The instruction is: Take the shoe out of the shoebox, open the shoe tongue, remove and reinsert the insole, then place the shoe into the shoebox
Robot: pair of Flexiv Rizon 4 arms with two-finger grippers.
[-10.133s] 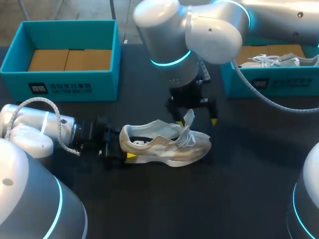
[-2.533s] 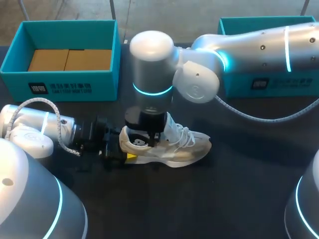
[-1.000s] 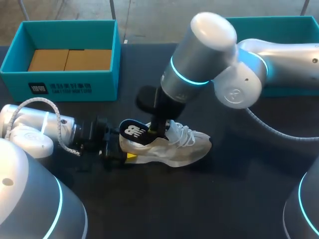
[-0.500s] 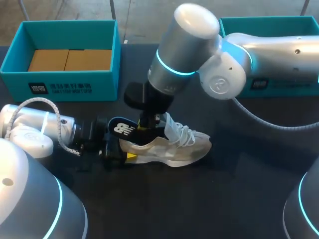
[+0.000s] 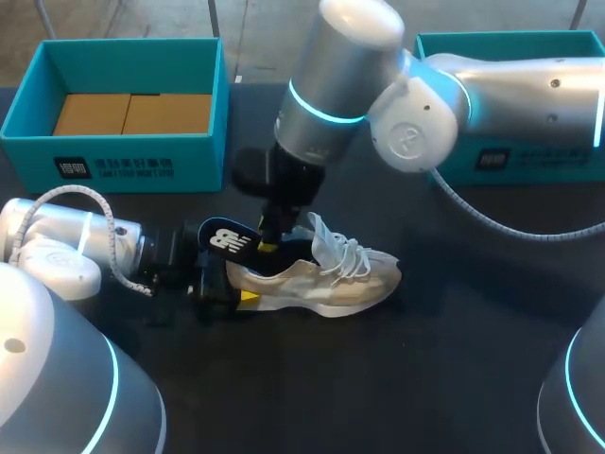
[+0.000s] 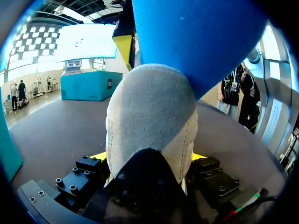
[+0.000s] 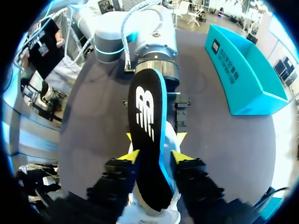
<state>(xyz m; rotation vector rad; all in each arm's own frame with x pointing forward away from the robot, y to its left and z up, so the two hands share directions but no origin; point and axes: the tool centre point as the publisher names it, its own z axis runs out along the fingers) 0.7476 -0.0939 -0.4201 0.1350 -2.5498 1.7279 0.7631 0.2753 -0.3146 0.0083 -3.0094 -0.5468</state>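
A beige and white shoe (image 5: 326, 276) lies on its sole on the dark table, toe to the right. Its heel (image 6: 152, 126) sits between the yellow fingertips (image 5: 248, 297) of my left gripper (image 5: 227, 284), which is shut on it. The black insole (image 5: 227, 240) with a white logo sticks out of the shoe's opening and slants up over the heel. My right gripper (image 5: 269, 236) hangs over the opening. In the right wrist view the insole (image 7: 147, 121) runs between that gripper's (image 7: 155, 156) parted yellow tips. The tongue and laces (image 5: 336, 248) are pulled up.
A teal box (image 5: 113, 151) with cardboard inside stands at the back left. Another teal box (image 5: 515, 161) at the back right is largely covered by my right arm. The table's front and right parts are bare dark mat.
My right arm has drawn the insole further left and up out of the shoe, over the heel, and its fingers have parted. The left arm and shoe have not moved.
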